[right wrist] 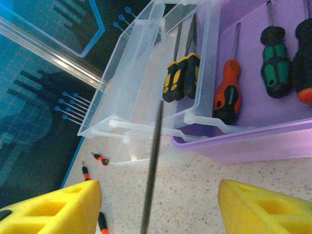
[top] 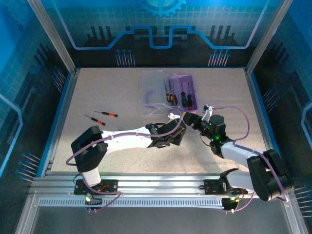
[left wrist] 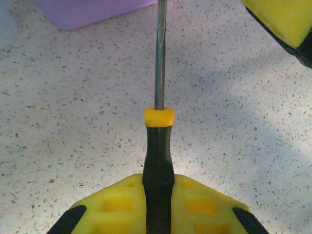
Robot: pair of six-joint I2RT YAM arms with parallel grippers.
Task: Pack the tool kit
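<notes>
The tool kit lies open at the back of the table, with its purple base on the right and its clear lid folded out to the left. Yellow-black screwdrivers, an orange-black one and a green-handled one lie inside. My left gripper is shut on a black-handled screwdriver with a yellow collar, its shaft pointing toward the case. My right gripper is open, its pads standing wide on either side of that shaft without touching it.
Two small orange-black screwdrivers lie loose on the table to the left of the case. One yellow finger of the right gripper hangs close by in the left wrist view. Blue enclosure walls ring the table.
</notes>
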